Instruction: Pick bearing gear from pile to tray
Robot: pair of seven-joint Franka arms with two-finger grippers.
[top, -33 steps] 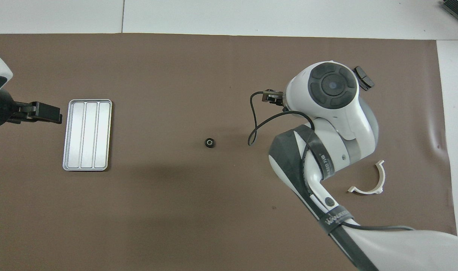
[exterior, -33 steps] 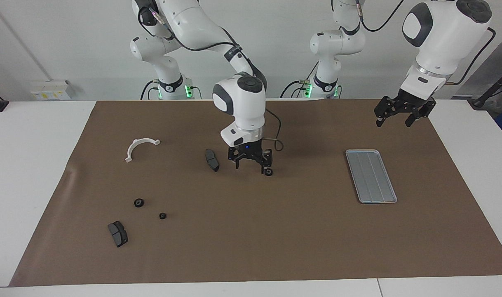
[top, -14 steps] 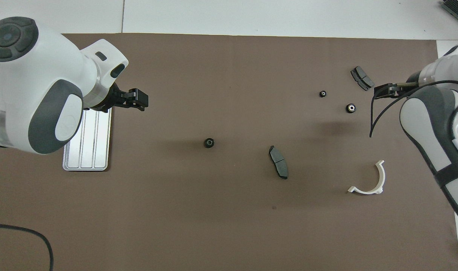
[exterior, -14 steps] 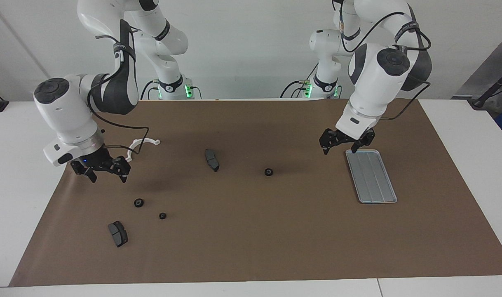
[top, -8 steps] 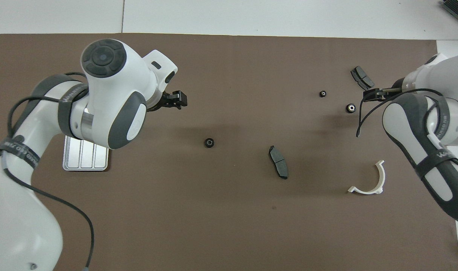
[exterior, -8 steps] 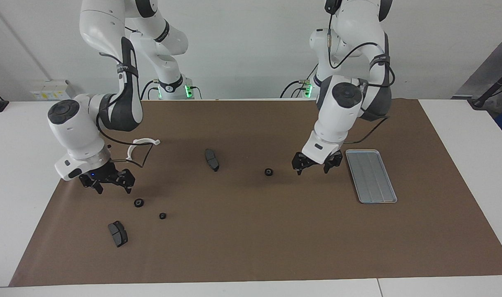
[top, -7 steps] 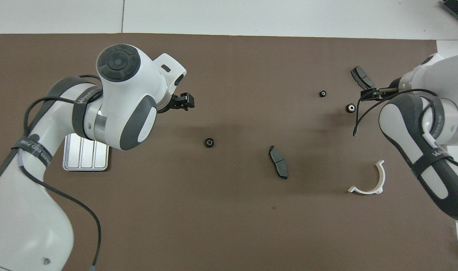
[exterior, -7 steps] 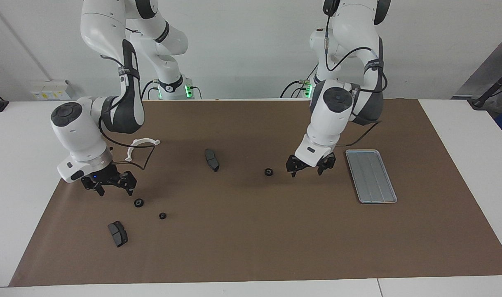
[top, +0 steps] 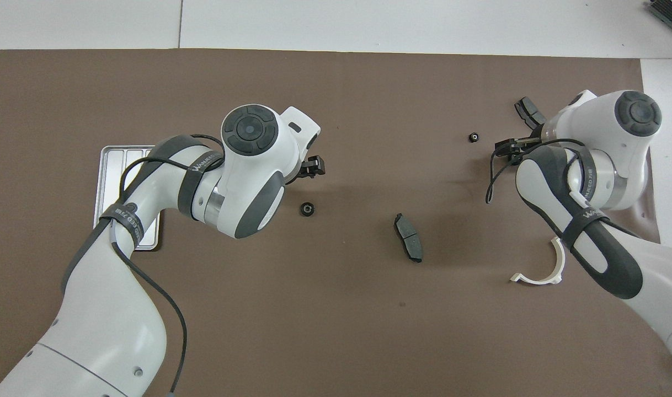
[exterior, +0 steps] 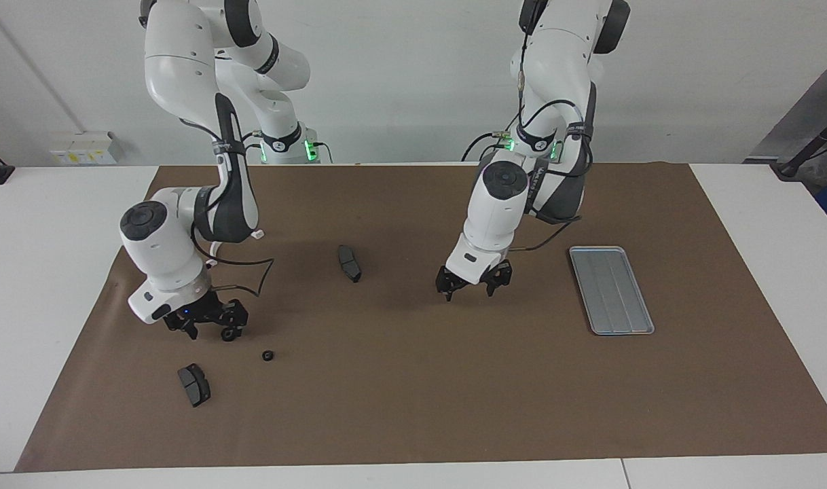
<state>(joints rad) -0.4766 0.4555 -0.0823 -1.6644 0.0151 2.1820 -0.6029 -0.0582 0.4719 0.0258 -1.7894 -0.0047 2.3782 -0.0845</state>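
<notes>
The silver tray (exterior: pixel 610 290) lies toward the left arm's end of the mat, partly under the left arm in the overhead view (top: pixel 111 165). One black ring (top: pixel 307 209) lies alone mid-mat. My left gripper (exterior: pixel 469 286) is open and still coming down toward this ring, which one of its fingers hides in the facing view. My right gripper (exterior: pixel 208 331) is open and low over the pile, one finger at a larger black ring (exterior: pixel 230 335). A smaller ring (exterior: pixel 267 355) lies beside it, also seen from overhead (top: pixel 473 137).
Two dark grey pads lie on the brown mat: one mid-mat (exterior: pixel 349 263), one in the pile (exterior: pixel 194 384). The white half-ring bracket (top: pixel 540 273) lies nearer to the robots than the pile, mostly hidden by the right arm in the facing view.
The left gripper has moved from beside the tray down toward the lone ring. The right gripper has moved down over the pile to the larger ring.
</notes>
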